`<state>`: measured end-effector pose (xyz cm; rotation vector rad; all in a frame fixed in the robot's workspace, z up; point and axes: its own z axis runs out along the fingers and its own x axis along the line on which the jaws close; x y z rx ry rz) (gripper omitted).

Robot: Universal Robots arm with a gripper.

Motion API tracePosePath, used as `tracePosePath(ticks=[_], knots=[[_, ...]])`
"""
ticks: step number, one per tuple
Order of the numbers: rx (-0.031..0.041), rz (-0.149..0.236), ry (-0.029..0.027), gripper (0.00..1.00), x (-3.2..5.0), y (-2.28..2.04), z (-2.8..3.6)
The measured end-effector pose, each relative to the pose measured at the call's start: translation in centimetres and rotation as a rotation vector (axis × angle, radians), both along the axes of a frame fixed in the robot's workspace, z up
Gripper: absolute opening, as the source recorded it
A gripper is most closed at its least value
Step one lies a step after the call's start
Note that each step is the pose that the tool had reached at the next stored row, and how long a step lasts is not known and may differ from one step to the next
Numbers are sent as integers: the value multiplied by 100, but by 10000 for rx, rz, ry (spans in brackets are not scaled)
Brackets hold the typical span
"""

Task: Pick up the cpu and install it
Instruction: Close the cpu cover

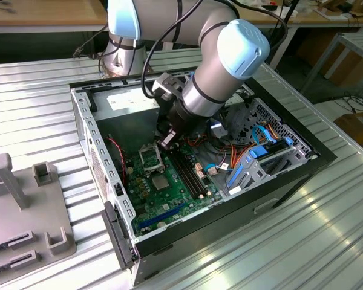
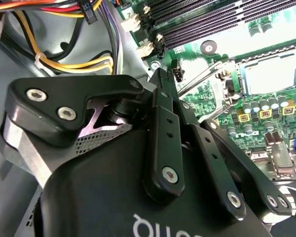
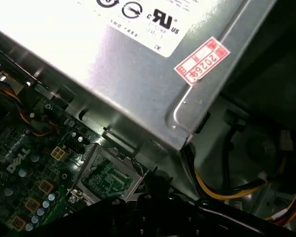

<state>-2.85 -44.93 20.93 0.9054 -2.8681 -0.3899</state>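
Arm reaches down into open case point(image 1: 85, 115), hand point(image 1: 167, 140) low beside socket point(image 1: 151, 158), lined up over board; fingers look closed together; no cpu held.

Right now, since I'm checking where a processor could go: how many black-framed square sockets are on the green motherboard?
1. The socket sits on the motherboard near the silver power supply; the arm may hide more.

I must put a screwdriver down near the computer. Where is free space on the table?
The ribbed table is bare at the exterior view's right of the case, and between the case and the grey fixture. Inside the case it is crowded: arm, cables, motherboard.
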Motion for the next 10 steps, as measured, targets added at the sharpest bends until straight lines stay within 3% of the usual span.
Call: tracePosePath(ticks=[10], knots=[[-1, 84, 1, 11, -9, -1, 69]])
